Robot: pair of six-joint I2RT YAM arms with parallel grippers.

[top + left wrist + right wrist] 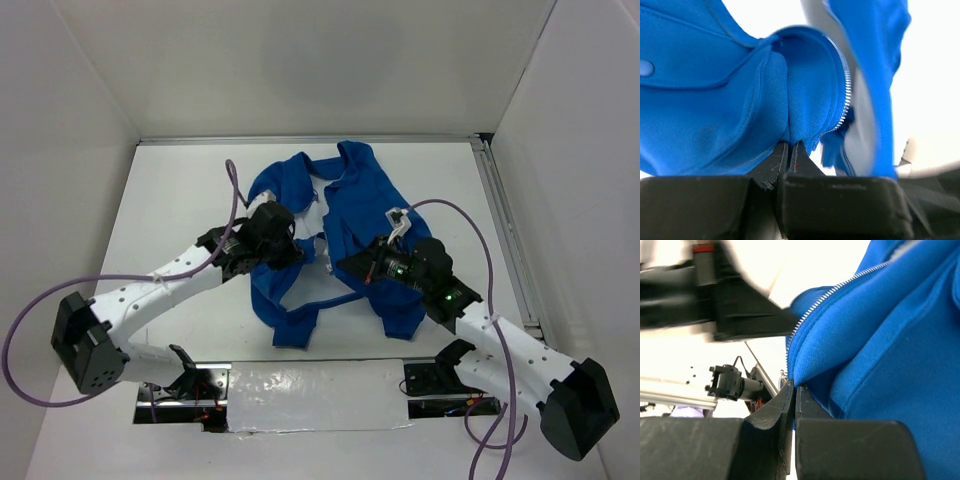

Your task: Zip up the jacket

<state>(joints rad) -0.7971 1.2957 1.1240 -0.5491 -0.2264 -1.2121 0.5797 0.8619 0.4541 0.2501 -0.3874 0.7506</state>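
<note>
The royal-blue jacket lies crumpled and unzipped in the middle of the table, its white lining showing between the front panels. My left gripper is shut on a fold of the left front panel; in the left wrist view the fabric bunches out of the closed fingertips, with the silver zipper teeth curving just right. My right gripper is shut on the right front edge; the blue cloth rises from the closed fingertips, zipper teeth above them.
White walls enclose the table on three sides. A metal rail runs along the right edge. Purple cables loop over both arms. A reflective strip lies at the near edge between the arm bases.
</note>
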